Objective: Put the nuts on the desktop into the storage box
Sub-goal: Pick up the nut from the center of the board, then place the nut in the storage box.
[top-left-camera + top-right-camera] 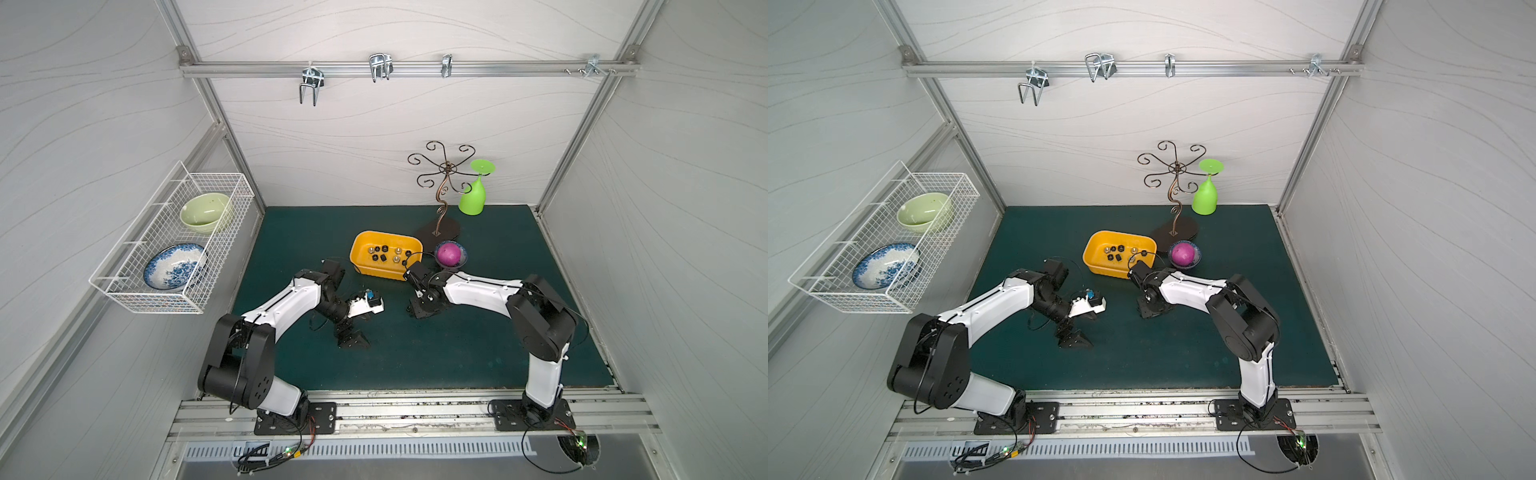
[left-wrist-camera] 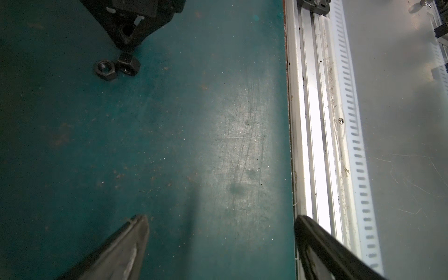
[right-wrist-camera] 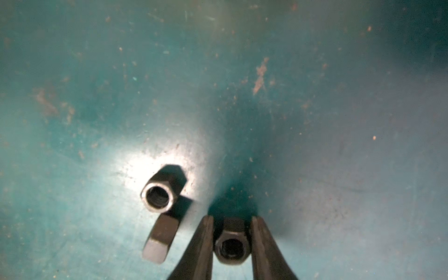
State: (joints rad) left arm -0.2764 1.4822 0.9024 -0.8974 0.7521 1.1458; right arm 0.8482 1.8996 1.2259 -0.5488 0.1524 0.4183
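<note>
My right gripper point(image 3: 232, 218) is down on the dark teal desktop point(image 3: 315, 121), its two fingers pressed against the flanks of a black nut point(image 3: 231, 246). Beside it two more nuts rest on the desktop, one flat point(image 3: 157, 196) and one on its side point(image 3: 160, 238). In both top views this gripper point(image 1: 415, 309) point(image 1: 1144, 309) stands just in front of the yellow storage box point(image 1: 358, 253) point(image 1: 1091, 253), which holds several nuts point(image 1: 380, 254). My left gripper point(image 2: 221, 216) point(image 1: 353, 337) hangs open over bare desktop, nothing between its fingers.
A small bowl with a pink ball point(image 1: 451, 254) sits right of the box, with a curly metal stand point(image 1: 438, 226) and a green glass point(image 1: 473, 199) behind. A white wire basket point(image 1: 174, 237) hangs on the left wall. The grey rail point(image 2: 315, 121) runs along the desktop's front edge.
</note>
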